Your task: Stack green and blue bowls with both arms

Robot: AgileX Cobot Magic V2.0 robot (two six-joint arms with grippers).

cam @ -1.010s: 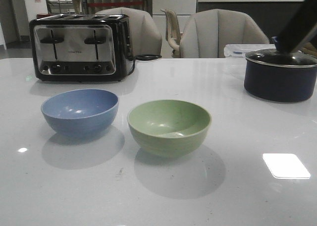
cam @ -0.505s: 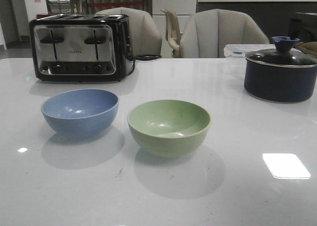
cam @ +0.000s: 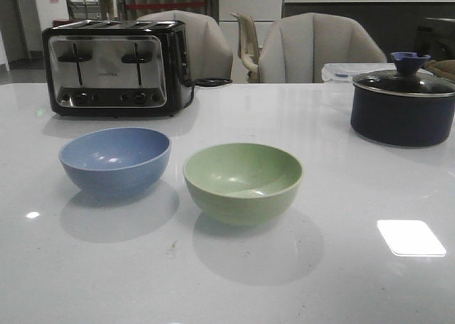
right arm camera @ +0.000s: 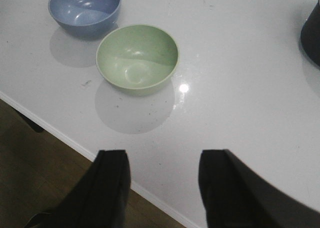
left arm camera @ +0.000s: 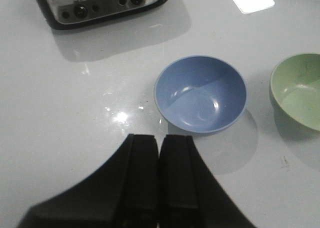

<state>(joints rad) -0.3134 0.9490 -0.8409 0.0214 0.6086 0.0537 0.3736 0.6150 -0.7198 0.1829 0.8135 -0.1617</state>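
The blue bowl (cam: 114,160) and the green bowl (cam: 242,181) stand side by side on the white table, blue on the left, both upright and empty. Neither arm shows in the front view. In the left wrist view my left gripper (left arm camera: 160,140) is shut and empty, high above the table, short of the blue bowl (left arm camera: 200,94); the green bowl (left arm camera: 300,90) is at the frame's edge. In the right wrist view my right gripper (right arm camera: 162,160) is open and empty, above the table's front edge, with the green bowl (right arm camera: 137,58) and blue bowl (right arm camera: 85,9) beyond it.
A black-and-chrome toaster (cam: 114,67) stands at the back left. A dark navy lidded pot (cam: 402,105) stands at the back right, with a clear container (cam: 340,72) behind it. Chairs stand beyond the table. The table's front edge (right arm camera: 75,142) shows in the right wrist view.
A black arm part that crossed the top right corner of the front view a second ago, over the pot, has left the view. The bowls have not moved.
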